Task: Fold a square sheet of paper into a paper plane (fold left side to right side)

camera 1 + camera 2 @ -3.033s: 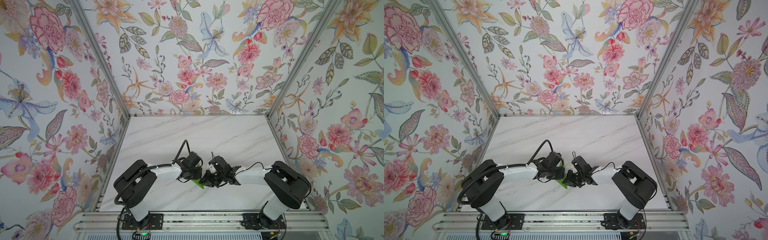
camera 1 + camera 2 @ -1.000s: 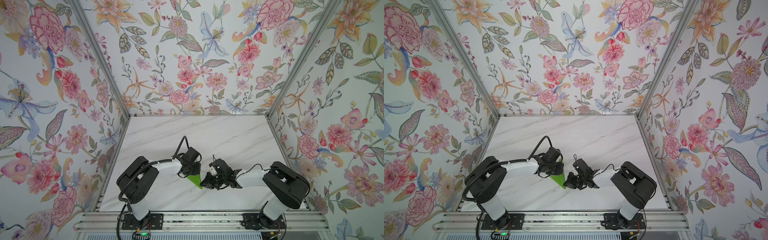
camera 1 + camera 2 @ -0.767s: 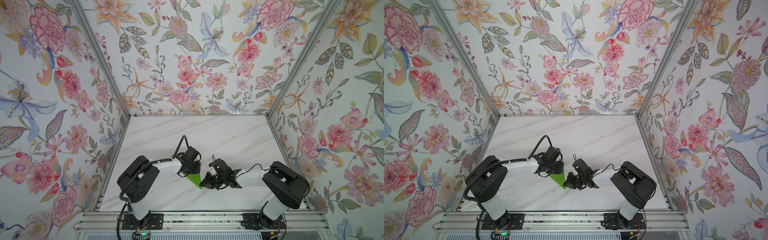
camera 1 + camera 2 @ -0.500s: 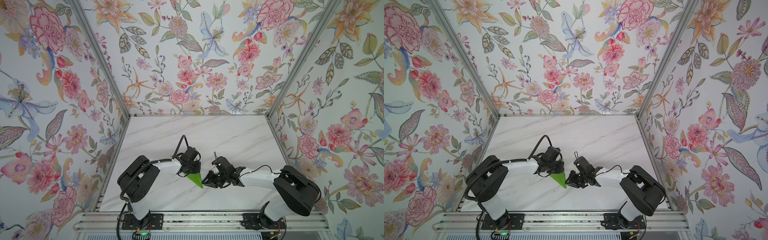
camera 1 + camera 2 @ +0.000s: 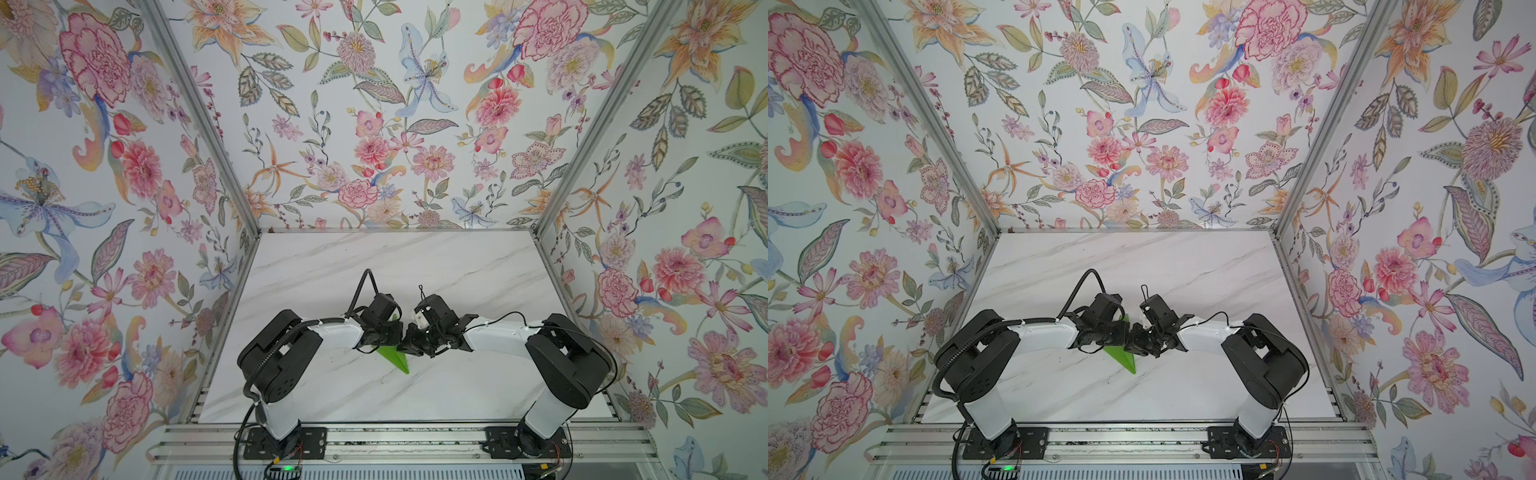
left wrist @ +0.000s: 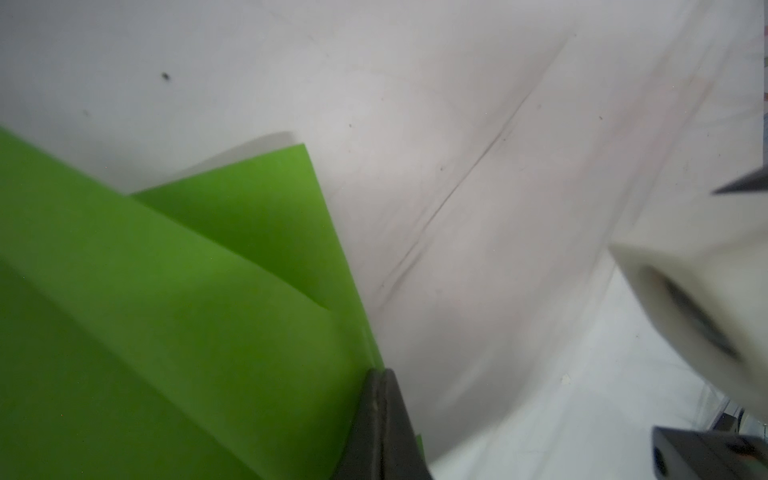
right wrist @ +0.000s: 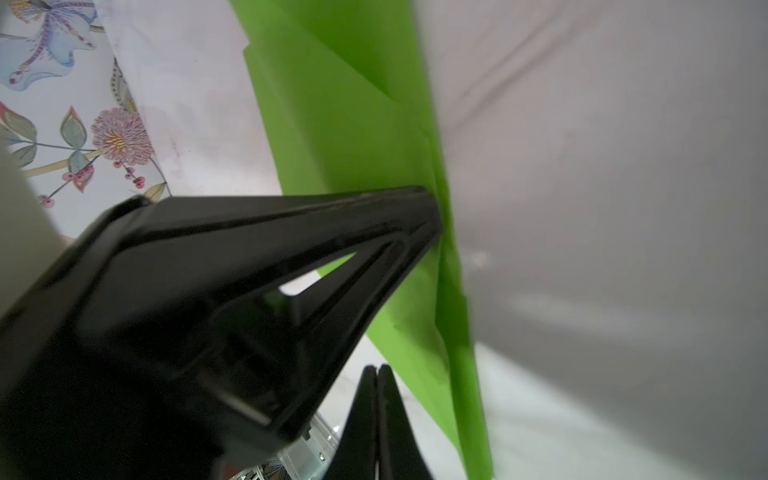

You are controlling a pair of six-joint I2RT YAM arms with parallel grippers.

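Marble-veined table [image 5: 374,266], flowered walls [image 5: 124,166] on three sides. Your left gripper [image 6: 380,415] has its jaws pressed together, tips planted on the long edge of the green paper [image 6: 166,311]. Whether any paper is pinched between them, you cannot tell from the wrist view. Your right gripper [image 7: 377,415] is likewise closed, with nothing between its jaws, and sits just beside the same edge, next to the left gripper's tip [image 7: 428,212].

In both top views the two grippers [image 5: 390,337] [image 5: 405,347] meet nearly nose to nose at the table's middle, towards the front. The paper [image 5: 1124,358] lies beneath and between them as a folded, pointed wedge. Its tip points at the near rail, clear of both grippers, and its wide end is tucked under the left wrist, with one corner showing behind it. The wrist views show overlapping folded layers.

Both arms are crouched low, elbows out to the sides, white forearms angled inward and wrists tipped down towards the table.
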